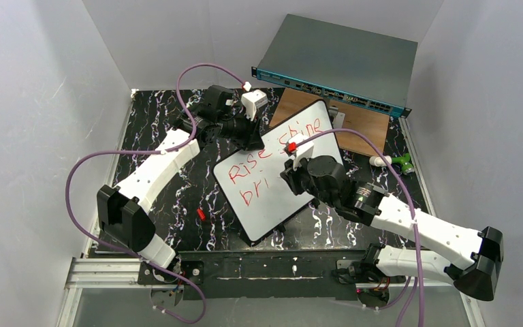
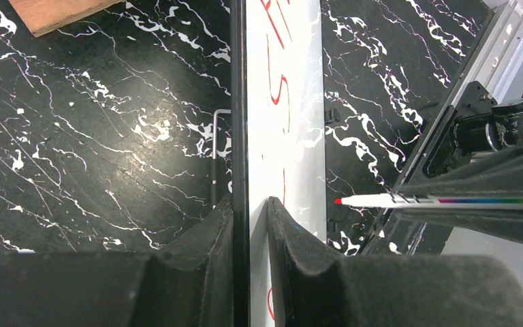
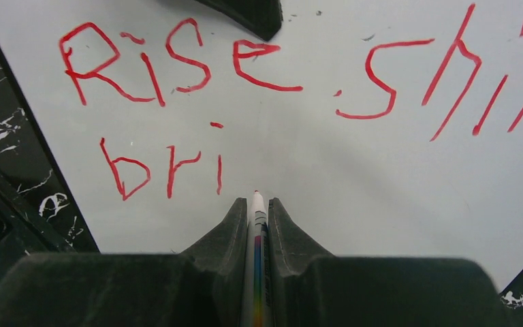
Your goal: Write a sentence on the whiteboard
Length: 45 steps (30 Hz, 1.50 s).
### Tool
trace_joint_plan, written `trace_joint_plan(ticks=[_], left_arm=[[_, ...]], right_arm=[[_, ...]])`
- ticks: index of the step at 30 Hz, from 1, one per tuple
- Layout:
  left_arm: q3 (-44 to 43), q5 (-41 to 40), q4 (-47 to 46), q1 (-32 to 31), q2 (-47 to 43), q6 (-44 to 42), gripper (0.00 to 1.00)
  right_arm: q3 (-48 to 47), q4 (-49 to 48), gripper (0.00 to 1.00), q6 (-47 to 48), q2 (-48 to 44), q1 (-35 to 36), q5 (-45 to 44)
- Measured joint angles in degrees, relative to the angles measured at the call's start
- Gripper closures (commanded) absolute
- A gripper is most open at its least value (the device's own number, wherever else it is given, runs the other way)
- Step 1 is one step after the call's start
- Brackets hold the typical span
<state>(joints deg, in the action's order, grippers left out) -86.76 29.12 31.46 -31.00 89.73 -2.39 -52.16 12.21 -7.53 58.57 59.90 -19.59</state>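
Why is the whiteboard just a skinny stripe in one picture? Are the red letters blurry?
Left wrist view: the whiteboard is seen almost edge-on, so it squashes into a strip with grey reflections; glare shines on the marble table. Right wrist view: the sentence is sharp and evenly lit. Top external view: letters small but readable.

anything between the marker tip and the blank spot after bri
Nothing visible: the marker in the right gripper points at bare whiteboard right of bri; the left gripper clamps the board's edge elsewhere.

Left end effector (image 2: pixel 250 204) clamped shut, right end effector (image 3: pixel 257 204) likewise (both reaching forward)
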Motion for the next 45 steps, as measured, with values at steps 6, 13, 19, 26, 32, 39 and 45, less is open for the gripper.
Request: trace_joint_plan(ticks=[6, 13, 19, 26, 32, 39, 45], left_arm=[[-0.1, 0.0, 0.0, 0.0, 0.1, 0.0, 1.00], [-0.1, 0.1, 0.0, 0.0, 0.1, 0.1, 1.00], [-0.6, 0.3, -0.1, 0.0, 0.8, 0.2, 1.00], [-0.6, 0.3, -0.2, 0.0, 0.8, 0.5, 1.00], [-0.6, 0.3, -0.2, 0.0, 0.8, 0.5, 1.00], [-0.6, 0.3, -0.2, 0.0, 0.8, 0.5, 1.00], [-0.6, 0.2, -0.1, 0.1, 0.8, 0.5, 1.00]], right_arm=[[1.4, -0.3, 0.99, -1.2, 0.0, -2.0, 0.2], [1.4, -1.6, 0.99, -1.3, 0.7, -2.8, 0.7], [1.4, -2.3, 0.99, -1.2, 1.9, -3.1, 1.7], [1.2, -3.3, 0.99, -1.1, 4.3, -3.6, 2.6], [0.5, -3.4, 0.99, -0.8, 5.0, -3.7, 3.3], [-0.2, -3.8, 0.99, -0.3, 5.3, -4.1, 3.5], [-0.7, -4.0, 0.99, 0.2, 6.1, -4.3, 4.3]])
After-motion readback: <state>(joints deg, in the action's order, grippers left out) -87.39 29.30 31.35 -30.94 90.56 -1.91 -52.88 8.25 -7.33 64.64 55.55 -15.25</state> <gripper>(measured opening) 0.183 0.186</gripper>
